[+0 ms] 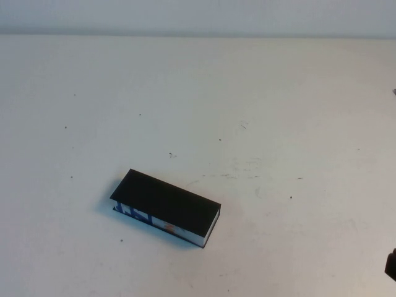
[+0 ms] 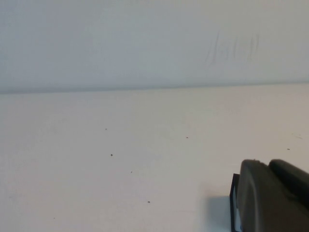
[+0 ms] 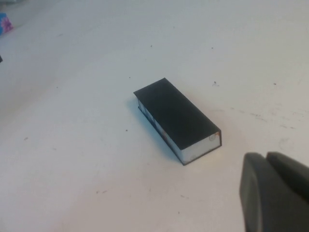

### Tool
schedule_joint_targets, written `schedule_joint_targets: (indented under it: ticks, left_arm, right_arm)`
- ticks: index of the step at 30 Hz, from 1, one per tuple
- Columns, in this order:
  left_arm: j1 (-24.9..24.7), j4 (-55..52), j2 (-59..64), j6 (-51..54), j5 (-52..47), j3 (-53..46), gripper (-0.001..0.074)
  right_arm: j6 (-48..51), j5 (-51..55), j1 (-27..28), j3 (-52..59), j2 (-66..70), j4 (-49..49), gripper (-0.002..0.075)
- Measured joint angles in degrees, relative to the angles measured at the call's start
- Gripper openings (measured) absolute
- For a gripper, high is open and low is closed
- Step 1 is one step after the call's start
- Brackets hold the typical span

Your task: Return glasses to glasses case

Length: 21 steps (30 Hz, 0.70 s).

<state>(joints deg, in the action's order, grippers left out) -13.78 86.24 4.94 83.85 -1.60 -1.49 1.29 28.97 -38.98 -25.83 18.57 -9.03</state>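
The glasses case (image 1: 166, 206) lies closed on the white table, left of centre toward the front, with its black lid up and its white side band with blue and orange marks facing the front. The glasses are out of view. My right gripper (image 3: 265, 157) is shut and empty. It hangs off to the right of the case (image 3: 176, 117), well apart from it, and only a dark tip of it (image 1: 391, 265) shows in the high view. My left gripper (image 2: 268, 164) is shut and empty, with one end of the case (image 2: 235, 203) peeking out behind its fingers.
The table (image 1: 260, 111) is bare white with small specks and scuffs, and it ends at a pale wall (image 1: 198, 15) at the back. A small blue and pink object (image 3: 5, 21) sits far off beyond the case in the right wrist view.
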Motion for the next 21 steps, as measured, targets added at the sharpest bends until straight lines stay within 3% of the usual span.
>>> schedule_joint_targets:
  ticks: [5, 11, 14, 16, 21]
  left_arm:
    - [0.0, 0.0, 0.0, 0.0, 0.0, 0.0, -0.0001]
    - [0.0, 0.0, 0.0, 0.0, 0.0, 0.0, -0.0001]
    - [0.0, 0.0, 0.0, 0.0, 0.0, 0.0, -0.0001]
    - [0.0, 0.0, 0.0, 0.0, 0.0, 0.0, -0.0001]
    - [0.0, 0.0, 0.0, 0.0, 0.0, 0.0, -0.0001]
  right_arm:
    - [0.0, 1.7, 0.0, 0.0, 0.0, 0.4, -0.0011]
    - [-1.9, -2.9, 1.4, 1.4, 0.0, 10.1, -0.0011]
    - [-4.8, -13.1, 9.3, 5.9, 0.0, 13.6, -0.0011]
    - [-5.6, -20.1, 17.6, 10.6, -0.8, 14.4, -0.0011]
    - [-6.2, -29.0, 34.6, 21.3, -8.1, 14.1, -0.0011]
